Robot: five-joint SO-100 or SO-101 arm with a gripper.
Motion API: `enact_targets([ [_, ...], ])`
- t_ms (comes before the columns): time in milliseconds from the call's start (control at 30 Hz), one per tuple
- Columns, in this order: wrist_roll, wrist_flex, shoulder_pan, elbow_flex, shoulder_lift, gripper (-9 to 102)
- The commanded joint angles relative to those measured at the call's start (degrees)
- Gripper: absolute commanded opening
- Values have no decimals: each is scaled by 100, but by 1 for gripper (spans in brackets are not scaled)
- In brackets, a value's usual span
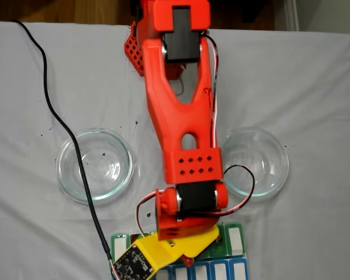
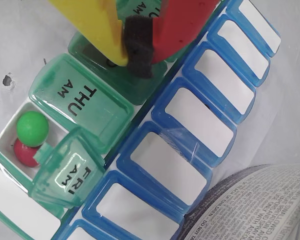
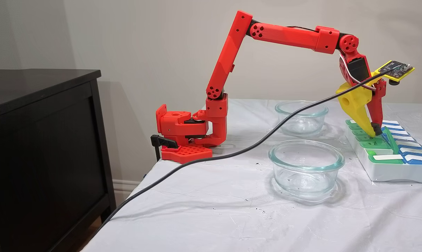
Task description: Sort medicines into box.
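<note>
Two pills (image 2: 30, 137) show in the wrist view.

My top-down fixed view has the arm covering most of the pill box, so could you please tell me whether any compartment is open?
Observer: Yes. The wrist view shows the FRI AM lid of the pill box standing open.
Operator: Thank you. Is anything inside it?
Observer: One green pill and one red pill lie there, close together.
Operator: And where are the jaws?
Observer: They are shut, with their tips at the closed green lid beside the THU AM lid. I cannot tell whether they touch it.
</note>
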Motion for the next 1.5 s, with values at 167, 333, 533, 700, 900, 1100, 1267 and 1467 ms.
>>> enact_targets([
  [167, 439, -3050, 378, 2030, 2355, 0],
  [333, 563, -4008, 571, 2487, 2619, 0],
  [533, 580, -4307, 791, 2443, 2637, 0],
  [700, 114, -4579, 765, 2558, 2399, 0],
  [900, -272, -3138, 756, 1380, 1635, 0],
  [1100, 53, -1942, 826, 448, 1178, 0],
  [1267, 18, -1450, 853, 18, 958, 0],
  [1467, -44, -844, 826, -343, 844, 0],
])
